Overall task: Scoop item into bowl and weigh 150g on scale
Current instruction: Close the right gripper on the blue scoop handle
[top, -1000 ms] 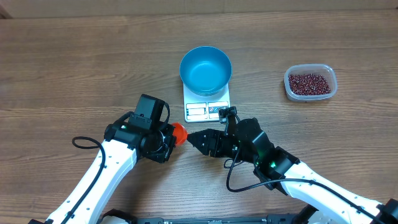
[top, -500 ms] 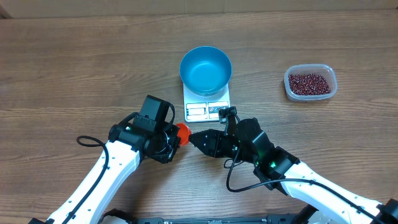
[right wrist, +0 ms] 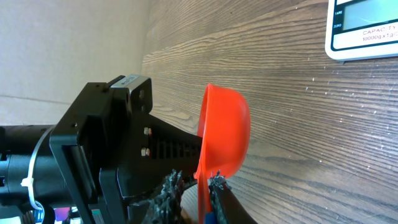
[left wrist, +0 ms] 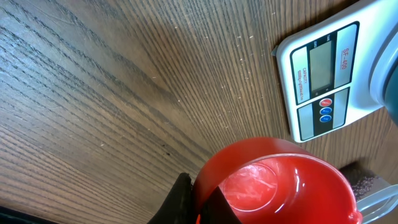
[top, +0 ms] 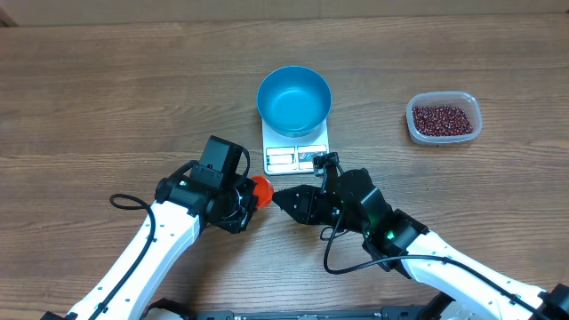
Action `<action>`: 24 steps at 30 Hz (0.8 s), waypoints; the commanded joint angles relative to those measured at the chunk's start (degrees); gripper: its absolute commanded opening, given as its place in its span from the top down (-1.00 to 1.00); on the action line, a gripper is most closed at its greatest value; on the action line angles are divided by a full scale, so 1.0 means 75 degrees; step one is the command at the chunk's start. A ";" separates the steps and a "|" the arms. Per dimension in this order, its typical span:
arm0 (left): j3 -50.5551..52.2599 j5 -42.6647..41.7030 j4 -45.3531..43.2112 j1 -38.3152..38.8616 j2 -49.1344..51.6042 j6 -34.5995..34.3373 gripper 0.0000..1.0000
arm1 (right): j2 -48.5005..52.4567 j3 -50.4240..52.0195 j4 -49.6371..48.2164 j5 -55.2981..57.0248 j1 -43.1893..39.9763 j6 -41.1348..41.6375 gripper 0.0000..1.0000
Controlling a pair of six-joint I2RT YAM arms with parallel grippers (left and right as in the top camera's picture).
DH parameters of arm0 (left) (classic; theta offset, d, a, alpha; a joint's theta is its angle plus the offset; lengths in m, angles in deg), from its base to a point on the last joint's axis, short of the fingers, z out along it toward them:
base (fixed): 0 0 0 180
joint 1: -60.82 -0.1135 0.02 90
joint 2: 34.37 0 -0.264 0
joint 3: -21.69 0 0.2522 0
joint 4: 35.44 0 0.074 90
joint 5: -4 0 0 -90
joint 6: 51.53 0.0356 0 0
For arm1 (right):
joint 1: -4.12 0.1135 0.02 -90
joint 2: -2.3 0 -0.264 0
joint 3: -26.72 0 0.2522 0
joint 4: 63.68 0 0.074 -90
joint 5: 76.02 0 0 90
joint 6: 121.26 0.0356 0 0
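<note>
**No beans moved yet**

The blue bowl (top: 293, 100) sat empty on the white scale (top: 295, 158). The beans (top: 442, 116) lay in their clear tub (top: 476, 107), well apart to the right. My left claw (top: 248, 196) was pinched on the red scoop (top: 258, 188). My right claw's (top: 276, 198) fingers flanked its handle, but I couldn't tell if they gripped. Scooping and weighing remained, by my judgement. The wood-grain counter (top: 107, 89) was otherwise bare, with a pale wall (right wrist: 68, 43) beyond.

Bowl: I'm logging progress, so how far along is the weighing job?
Done: the empty bowl sits on the scale. In hand: the left gripper holds the red scoop, and the right gripper flanks its handle. Left: the beans lie in their tub, none scooped or weighed.
</note>
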 commanded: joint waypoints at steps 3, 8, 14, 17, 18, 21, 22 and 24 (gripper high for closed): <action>-0.0131 0.0108 -0.0023 0.0035 0.0067 0.0405 0.92 | -0.0026 -0.0181 -0.0076 -0.0070 0.0047 -0.0023 0.74; -0.0131 0.0105 -0.0023 0.0035 0.0067 0.0632 0.92 | -0.0026 -0.0181 -0.0076 -0.0096 0.0047 -0.0020 0.73; -0.0131 0.0102 -0.0023 0.0050 0.0067 0.0638 0.92 | -0.0026 -0.0181 -0.0076 -0.0096 0.0047 -0.0020 0.73; -0.0131 0.0099 -0.0023 0.0070 0.0067 0.0635 0.92 | -0.0026 -0.0181 -0.0073 -0.0096 0.0047 -0.0020 0.73; -0.0131 0.0102 -0.0023 0.0070 0.0067 0.0635 0.92 | -0.0026 -0.0181 -0.0076 -0.0096 0.0044 -0.0020 0.73; -0.0131 0.0102 -0.0023 0.0070 0.0067 0.0664 0.92 | -0.0026 -0.0181 -0.0073 -0.0099 0.0047 -0.0023 0.78; -0.0131 0.0102 -0.0020 0.0070 0.0067 0.0670 0.92 | -0.0026 -0.0181 -0.0070 -0.0102 0.0047 -0.0026 0.80; -0.0131 0.0102 -0.0020 0.0070 0.0067 0.0790 0.92 | -0.0026 -0.0181 -0.0070 -0.0154 0.0044 -0.0026 0.83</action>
